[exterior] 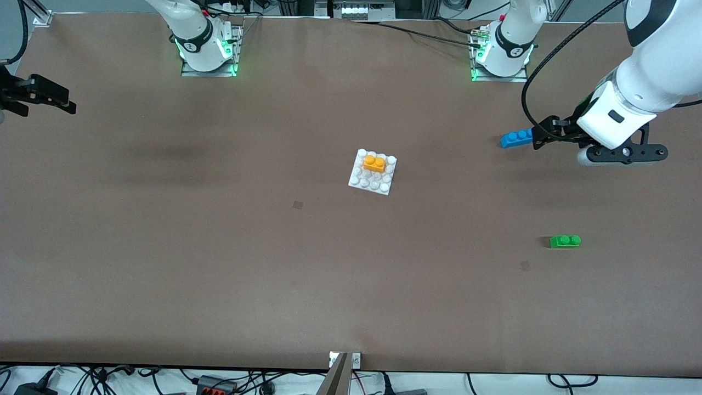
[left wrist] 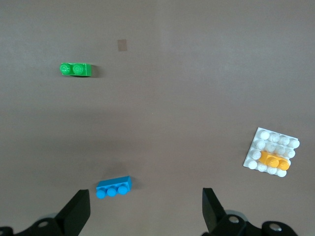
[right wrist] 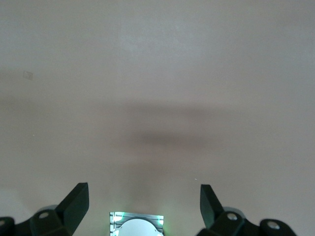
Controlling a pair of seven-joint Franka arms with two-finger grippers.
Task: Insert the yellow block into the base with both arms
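The yellow block (exterior: 374,163) sits on the studs of the white base (exterior: 378,186) at the middle of the table, one row of studs in from the base's edge nearer the arm bases. Both also show in the left wrist view, the block (left wrist: 273,160) on the base (left wrist: 275,140). My left gripper (exterior: 540,134) is open and empty, up in the air over the table beside the blue brick, toward the left arm's end; in its wrist view (left wrist: 145,201) the blue brick shows between the fingers, far below on the table. My right gripper (exterior: 70,103) is open and empty over the right arm's end of the table, over bare table in its wrist view (right wrist: 142,194).
A blue brick (exterior: 515,138) lies next to my left gripper, also in the left wrist view (left wrist: 113,187). A green brick (exterior: 565,241) lies nearer the front camera, also in the left wrist view (left wrist: 75,70). The right arm's base (right wrist: 136,225) shows in the right wrist view.
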